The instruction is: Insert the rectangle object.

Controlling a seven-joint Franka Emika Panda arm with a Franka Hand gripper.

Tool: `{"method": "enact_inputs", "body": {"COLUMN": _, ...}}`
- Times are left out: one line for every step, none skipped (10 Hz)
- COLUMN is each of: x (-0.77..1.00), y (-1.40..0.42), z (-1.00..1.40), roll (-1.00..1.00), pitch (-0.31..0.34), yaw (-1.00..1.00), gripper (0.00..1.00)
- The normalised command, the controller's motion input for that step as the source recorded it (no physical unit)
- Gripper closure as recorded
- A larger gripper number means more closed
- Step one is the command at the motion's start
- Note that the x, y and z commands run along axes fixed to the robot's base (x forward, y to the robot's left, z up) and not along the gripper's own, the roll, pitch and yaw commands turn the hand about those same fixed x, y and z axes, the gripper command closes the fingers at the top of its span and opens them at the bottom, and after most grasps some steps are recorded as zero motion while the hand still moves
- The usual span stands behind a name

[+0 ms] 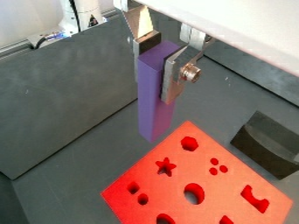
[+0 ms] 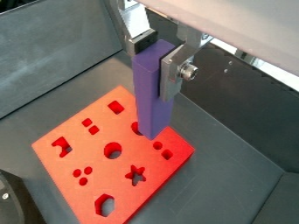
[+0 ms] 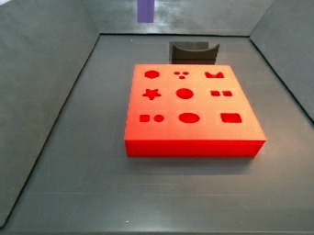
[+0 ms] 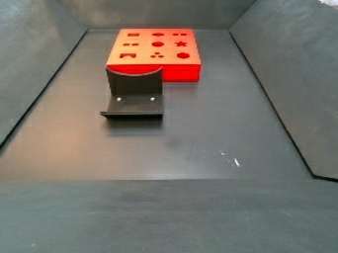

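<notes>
we counted one gripper (image 1: pixel 160 63), one purple bar (image 1: pixel 153 92), one red block (image 3: pixel 193 108) and one dark fixture (image 4: pixel 133 102). in both wrist views the gripper was clamped on the bar's upper end, a silver finger (image 2: pixel 170 70) flat against its side, the bar hanging upright above the red block with its lower end clear of the surface. in a side view only the bar's lower tip (image 3: pixel 145 10) showed at 12 o'clock, high above the floor; the gripper itself was out of frame there. in that view the block's top showed thirteen shaped holes and the fixture (image 3: pixel 192 49) sat at the block's 12 o'clock.
</notes>
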Motion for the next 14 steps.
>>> {"method": "enact_inputs", "body": {"x": 0.48, "y": -0.21, "z": -0.12, "roll": 0.00, "pitch": 0.000, "yaw": -0.08, "gripper": 1.00}}
{"method": "enact_inputs", "body": {"x": 0.54, "y": -0.27, "z": -0.29, "roll": -0.09, "pitch": -0.133, "yaw": -0.06, "gripper": 1.00}}
{"method": "enact_inputs", "body": {"x": 0.55, "y": -0.36, "z": -0.37, "roll": -0.07, "pitch": -0.181, "yaw": -0.06, "gripper": 1.00}}
{"method": "enact_inputs", "body": {"x": 0.62, "y": -0.43, "z": -0.37, "roll": -0.03, "pitch": -0.161, "yaw": -0.09, "gripper": 1.00}}
{"method": "enact_inputs", "body": {"x": 0.63, "y": -0.41, "z": -0.37, "roll": 0.00, "pitch": -0.156, "yaw": -0.13, "gripper": 1.00}}
{"method": "enact_inputs", "body": {"x": 0.66, "y": -0.21, "z": -0.27, "roll": 0.00, "pitch": -0.121, "yaw": -0.37, "gripper": 1.00}}
{"method": "enact_inputs", "body": {"x": 0.15, "y": 0.00, "z": -0.09, "roll": -0.09, "pitch": -0.177, "yaw": -0.86, "gripper": 1.00}}
{"method": "enact_inputs", "body": {"x": 0.01, "y": 0.00, "z": -0.10, "roll": -0.08, "pitch": -0.174, "yaw": -1.00, "gripper": 1.00}}
{"method": "enact_inputs", "body": {"x": 0.00, "y": 0.00, "z": -0.15, "roll": -0.06, "pitch": -0.176, "yaw": -1.00, "gripper": 1.00}}
{"method": "enact_inputs", "body": {"x": 0.03, "y": 0.00, "z": -0.20, "roll": -0.04, "pitch": -0.187, "yaw": -0.98, "gripper": 1.00}}
{"method": "enact_inputs", "body": {"x": 0.06, "y": 0.00, "z": -0.27, "roll": 0.00, "pitch": -0.176, "yaw": -0.97, "gripper": 1.00}}
{"method": "enact_inputs", "body": {"x": 0.12, "y": 0.00, "z": -0.33, "roll": 0.00, "pitch": -0.166, "yaw": -0.92, "gripper": 1.00}}
{"method": "enact_inputs", "body": {"x": 0.19, "y": 0.00, "z": -0.24, "roll": 0.02, "pitch": -0.136, "yaw": -0.89, "gripper": 1.00}}
{"method": "enact_inputs", "body": {"x": 0.22, "y": 0.00, "z": -0.24, "roll": 0.07, "pitch": -0.099, "yaw": -0.88, "gripper": 1.00}}
